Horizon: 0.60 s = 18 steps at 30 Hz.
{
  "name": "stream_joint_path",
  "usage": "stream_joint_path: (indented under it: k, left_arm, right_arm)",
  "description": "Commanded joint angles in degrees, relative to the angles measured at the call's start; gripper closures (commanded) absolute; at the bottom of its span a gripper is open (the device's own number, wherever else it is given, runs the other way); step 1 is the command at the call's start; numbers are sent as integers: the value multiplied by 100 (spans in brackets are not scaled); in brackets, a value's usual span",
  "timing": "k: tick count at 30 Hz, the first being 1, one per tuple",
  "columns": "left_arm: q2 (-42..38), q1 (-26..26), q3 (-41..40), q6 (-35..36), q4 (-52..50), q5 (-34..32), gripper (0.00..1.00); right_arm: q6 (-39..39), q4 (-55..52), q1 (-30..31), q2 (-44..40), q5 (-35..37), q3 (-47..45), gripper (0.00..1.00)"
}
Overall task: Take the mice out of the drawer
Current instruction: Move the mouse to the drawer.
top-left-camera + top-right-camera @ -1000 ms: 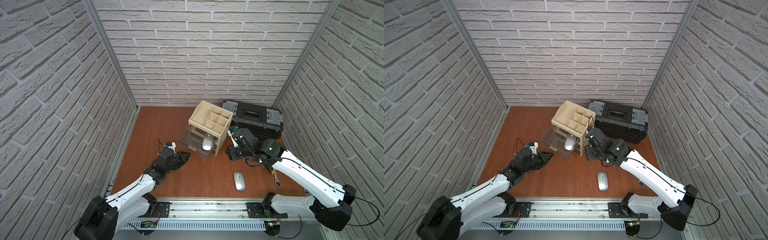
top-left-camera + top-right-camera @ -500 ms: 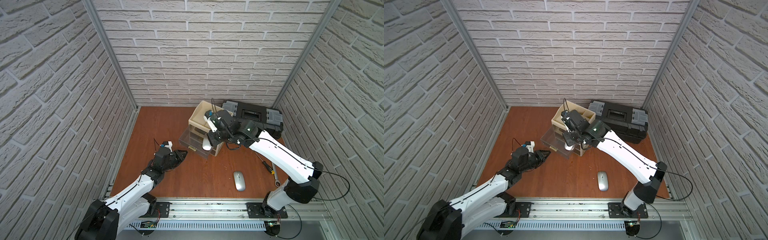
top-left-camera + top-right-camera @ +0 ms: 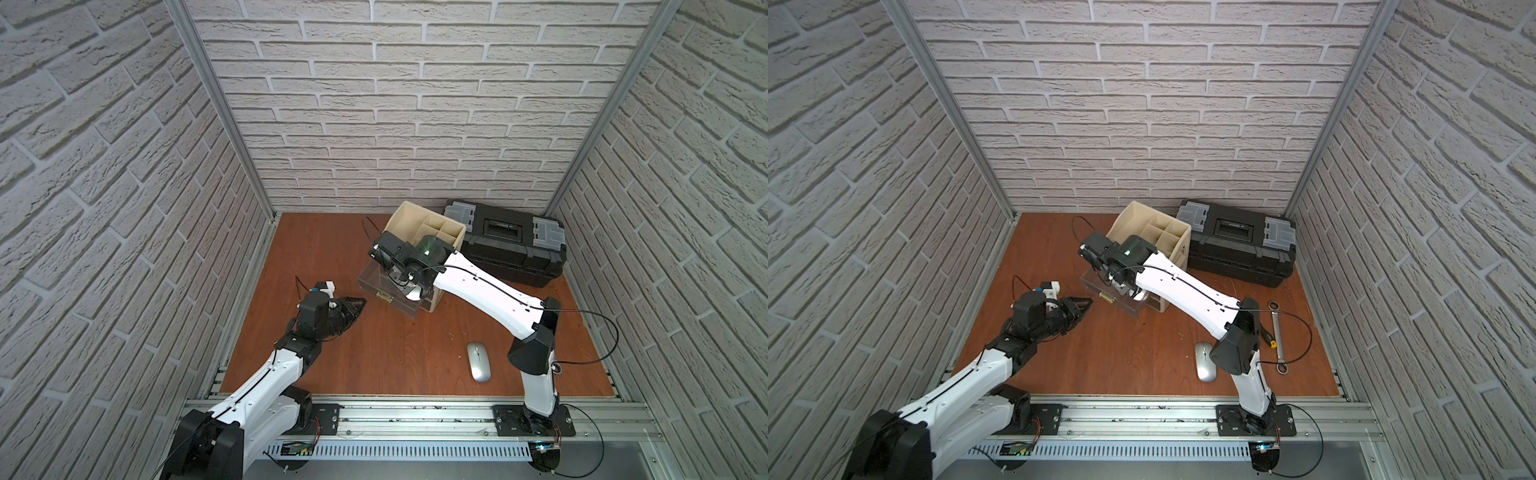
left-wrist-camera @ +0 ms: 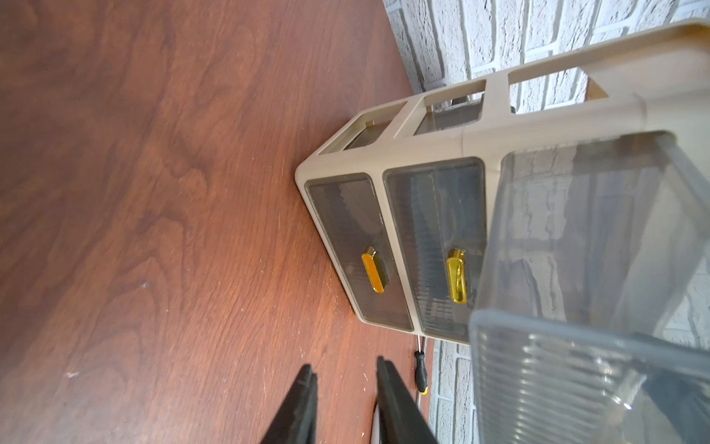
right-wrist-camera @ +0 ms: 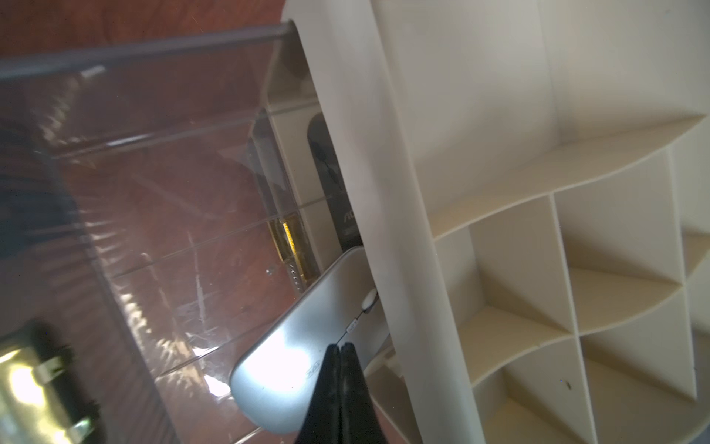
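In a top view the left pincer [image 3: 1086,302] hovers low over the table, its tips just short of the pulled-out clear drawer [image 3: 1096,286]. The right arm [image 3: 1183,286] bends over that drawer and hides its own pincer. One silver mouse [image 3: 1205,360] lies out on the table, well apart from both pincers, with a wrench [image 3: 1277,332] beyond it.

In the left wrist view, the left pincer's jaws stand a little apart with nothing between them. Bare wood lies ahead of the tips, then the beige organiser [image 4: 422,148], with the drawer overhanging to one side.

In the right wrist view, the right pincer [image 5: 340,348] is pressed closed and empty, its tips right over a second silver mouse [image 5: 292,365] lying in the drawer. A dark grey mouse [image 5: 326,165] sits farther ahead, tucked under the organiser's frame. The mice look light, rigid and smooth-shelled, so likely to slip, and the long flanks seem the best hold. The drawer wall and frame edge crowd this pincer, so straight up looks like the free way out.
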Motion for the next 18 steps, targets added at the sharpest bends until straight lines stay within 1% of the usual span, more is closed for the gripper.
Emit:
stream_joint_path:
  k: [1, 5, 12, 13, 16, 18]
  left_arm:
    - [168, 37, -84, -39, 638, 145, 69]
    - [247, 20, -127, -73, 789, 159, 69]
    - [167, 0, -61, 16, 625, 137, 69]
    - [156, -8, -70, 18, 612, 132, 69]
    - [129, -14, -92, -1, 601, 114, 69]
    - [101, -16, -96, -10, 594, 114, 69]
  right_arm:
    - [-378, -365, 28, 159, 732, 91, 98]
    - [-545, -509, 36, 335, 957, 108, 97]
    - [-623, -626, 26, 601, 1206, 117, 98]
    - [-565, -679, 18, 646, 1214, 154, 98]
    - [-366, -880, -63, 800, 924, 317, 98]
    - [-298, -911, -74, 874, 938, 328, 98]
